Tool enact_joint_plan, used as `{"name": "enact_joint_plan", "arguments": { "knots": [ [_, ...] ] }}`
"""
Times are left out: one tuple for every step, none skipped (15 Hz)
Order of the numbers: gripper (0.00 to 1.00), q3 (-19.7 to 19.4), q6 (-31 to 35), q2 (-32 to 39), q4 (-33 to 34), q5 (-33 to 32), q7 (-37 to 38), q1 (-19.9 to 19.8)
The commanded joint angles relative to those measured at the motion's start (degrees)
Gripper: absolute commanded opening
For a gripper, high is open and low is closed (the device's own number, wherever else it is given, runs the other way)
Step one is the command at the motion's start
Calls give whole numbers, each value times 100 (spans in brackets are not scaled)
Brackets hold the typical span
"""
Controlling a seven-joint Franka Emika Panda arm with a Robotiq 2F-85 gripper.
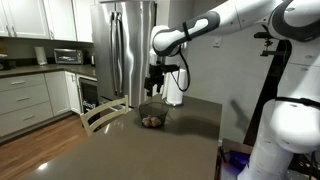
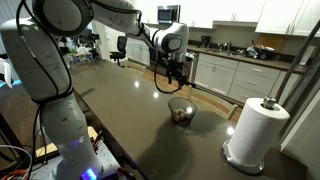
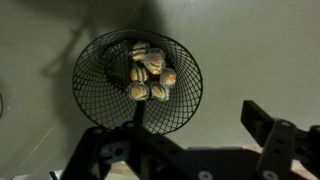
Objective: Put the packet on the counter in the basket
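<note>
The dark wire basket [image 3: 188, 98] sits on the dark grey-brown counter [image 3: 250, 50] and holds several small tan, yellowish packets [image 3: 150, 72]. I see no loose packet on the counter. My gripper [image 3: 185, 140] hovers above the basket with its fingers spread apart and nothing between them. One finger overlaps the basket's near rim in the wrist view. In both exterior views the gripper [image 1: 155, 92] [image 2: 176, 80] hangs a little above the basket [image 1: 153, 119] [image 2: 181, 110], which stands on the counter [image 1: 130, 150] [image 2: 120, 110].
A white paper towel roll [image 2: 256, 130] stands on the counter beside the basket and also shows in an exterior view [image 1: 174, 92]. A pale wooden chair [image 1: 100, 115] is at the counter's edge. A steel fridge [image 1: 125, 50] and white cabinets are behind.
</note>
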Motion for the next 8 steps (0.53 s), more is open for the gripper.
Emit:
{"name": "enact_joint_plan", "arguments": {
  "knots": [
    [100, 6, 102, -403, -422, 245, -23, -64],
    [100, 0, 134, -466, -513, 280, -30, -64],
    [100, 26, -5, -200, -200, 121, -4, -42],
    [100, 21, 1, -261, -274, 158, -4, -42],
    [100, 18, 7, -308, -325, 169, -4, -42],
    [100, 17, 9, -338, -358, 173, -5, -42],
    [100, 16, 11, -352, -374, 177, -5, -42],
    [100, 16, 11, -354, -376, 178, -5, -42]
  ]
}}
